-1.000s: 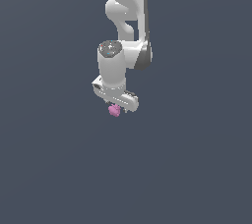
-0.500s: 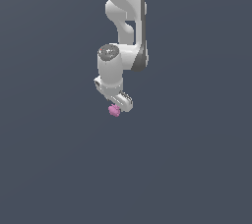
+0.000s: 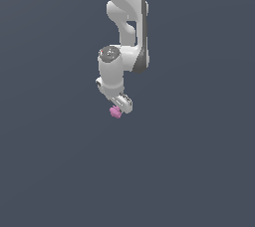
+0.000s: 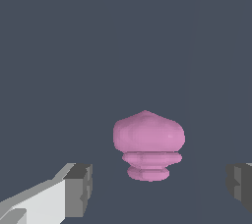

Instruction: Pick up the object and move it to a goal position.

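Object: the pink object sat between the two dark fingertips in the wrist view, a clear gap either side; in the exterior view it showed as a tiny magenta lump right at the tip of the white arm.
Shape: a rounded, domed top with a faint point, then a narrower ribbed neck and a small flared base. More of a knob than a plain blob, from this close.
Pincer: the pincer stood spread wide, released, neither pad touching the pink body.
Handling, as a judgement: it looked light, being far smaller than the pincer, and rigid and matte, so likely not slippery. Nothing suggested it was fragile.
Where to take hold: the broad domed part looked like the best bet, pads meeting its widest flanks. The ribbed neck below was narrower and could let it tip or slide.
Risk: the curved sides could squirt out if the pads closed off-centre, so centring first mattered.
Surface: plain grey-blue all round; whether the object rested on a counter or hung clear, I could not tell.
Count: one pink object, one arm, one pincer, two fingertips showing. No goal marker showed.
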